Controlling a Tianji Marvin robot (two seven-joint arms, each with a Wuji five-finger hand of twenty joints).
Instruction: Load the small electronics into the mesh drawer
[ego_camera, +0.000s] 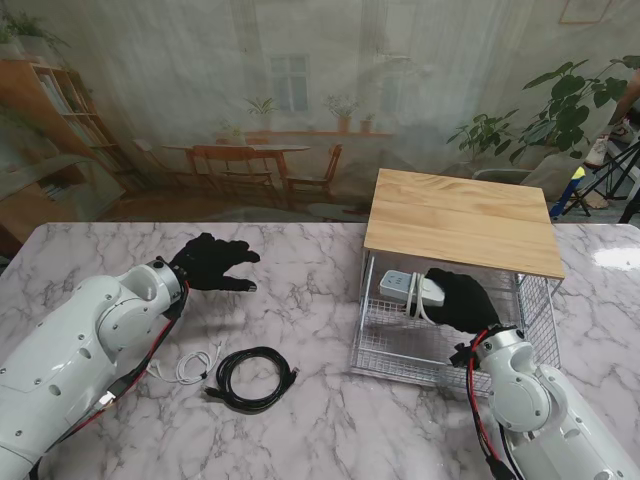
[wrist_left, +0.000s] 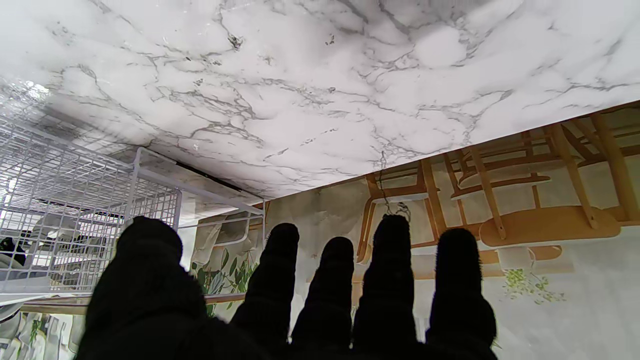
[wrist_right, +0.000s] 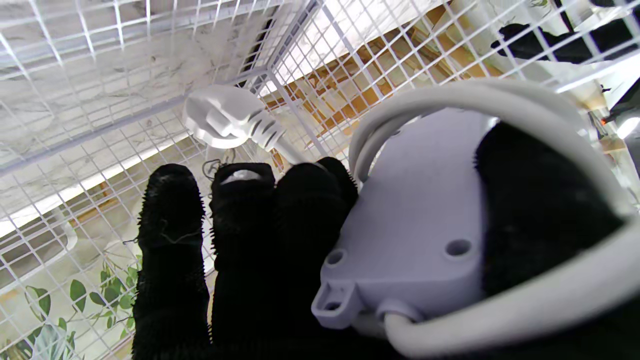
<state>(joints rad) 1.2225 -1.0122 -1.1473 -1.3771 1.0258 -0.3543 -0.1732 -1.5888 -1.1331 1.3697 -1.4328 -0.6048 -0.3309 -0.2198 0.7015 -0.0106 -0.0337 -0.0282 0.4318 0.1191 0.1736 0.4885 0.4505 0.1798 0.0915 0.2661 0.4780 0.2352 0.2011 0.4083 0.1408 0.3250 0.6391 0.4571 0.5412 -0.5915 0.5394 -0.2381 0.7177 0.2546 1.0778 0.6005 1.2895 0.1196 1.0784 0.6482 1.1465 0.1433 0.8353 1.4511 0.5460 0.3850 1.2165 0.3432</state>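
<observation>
1. The pale grey power strip (wrist_right: 415, 220), white cord (wrist_right: 505, 305) looped round it, sat inside the mesh drawer (ego_camera: 395, 350).
2. The right hand (ego_camera: 462, 300) reached in, fingers wrapped around it; the left hand (ego_camera: 212, 262) hovered spread and empty over the bench (ego_camera: 320, 290).
3. A black cable (ego_camera: 250, 378) and white cable (ego_camera: 188, 368) lay outside; a wooden top (ego_camera: 462, 218) covered the frame.

I am looking at a staged robot test area, not a real home. The café scene behind the marble-look worktop (ego_camera: 330, 420) is a printed backdrop (ego_camera: 250, 110) with painted chairs and shelves. At the far right edge, past a potted plant (ego_camera: 560, 110), stands a tripod (ego_camera: 610, 175), with someone partly visible beside it.
</observation>
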